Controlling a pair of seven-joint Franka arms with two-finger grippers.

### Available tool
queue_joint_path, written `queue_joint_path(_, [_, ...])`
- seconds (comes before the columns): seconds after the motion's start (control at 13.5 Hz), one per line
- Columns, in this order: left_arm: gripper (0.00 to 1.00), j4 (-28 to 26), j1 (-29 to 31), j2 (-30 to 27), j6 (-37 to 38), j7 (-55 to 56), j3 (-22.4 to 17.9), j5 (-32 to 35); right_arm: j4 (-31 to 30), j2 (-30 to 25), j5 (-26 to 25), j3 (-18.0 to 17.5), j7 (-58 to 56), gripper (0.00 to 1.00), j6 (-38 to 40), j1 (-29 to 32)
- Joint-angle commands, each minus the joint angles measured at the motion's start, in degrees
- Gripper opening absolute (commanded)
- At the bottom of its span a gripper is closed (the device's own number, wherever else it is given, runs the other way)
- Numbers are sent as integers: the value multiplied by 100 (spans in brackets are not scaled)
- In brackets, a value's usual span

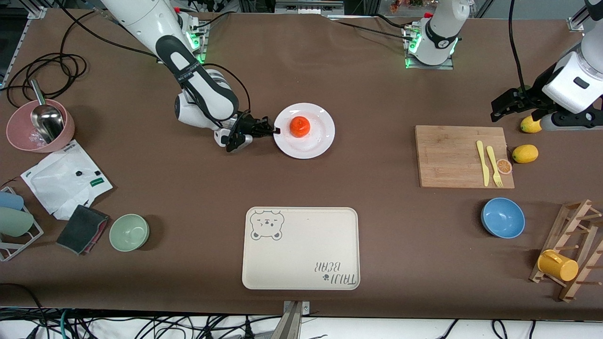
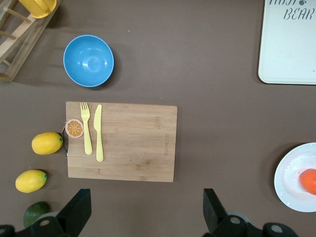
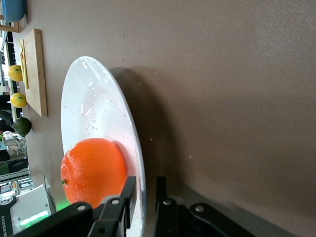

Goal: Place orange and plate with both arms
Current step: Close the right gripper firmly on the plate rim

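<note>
While my right gripper [image 1: 272, 130] brackets the plate [image 1: 316, 141] rim at centre frame, 1 finger above and 1 below, I'd seat the pinch fully and lift level so the orange [image 1: 299, 126] resting on it can't roll. My left gripper [image 2: 143, 210] waits with jaws spread above the cutting board [image 1: 452, 160]. The tray [image 1: 301, 256] at lower centre reads "THIS IS BEAR".

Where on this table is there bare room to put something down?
Bare brown cloth lies between the white plate and the bear tray, and between that tray and the blue bowl. The tray itself holds nothing. It is crowded by the cutting board with its lemons, and around the pink bowl and green bowl.
</note>
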State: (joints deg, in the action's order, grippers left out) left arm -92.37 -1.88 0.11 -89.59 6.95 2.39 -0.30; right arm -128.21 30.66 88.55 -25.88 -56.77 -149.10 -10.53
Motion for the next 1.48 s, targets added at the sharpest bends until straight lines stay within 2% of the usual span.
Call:
queue_joint_path(0.0, [100,88,-5,-19,117,-97,-10,92,77,54,233,-31,-185,15,-93,-28])
queue_joint_path(0.15, [100,88,4,-19,117,-97,-19,92,103,54,242,-31,-203,13,-93,-28])
queue_joint_path(0.44, [100,88,4,-28,143,-97,-10,92,112,54,242,-31,-203,0,-93,-28])
queue_joint_path(0.74, [100,88,4,-28,143,-97,-19,92,121,54,242,-31,-194,0,-84,-28])
queue_joint_path(1.04, [100,88,13,-28,143,-97,-19,92,279,54,497,-31,-159,0,-31,-19])
queue_joint_path(1.4, [100,88,13,-28,143,-89,-19,92,805,54,453,13,454,0,117,95])
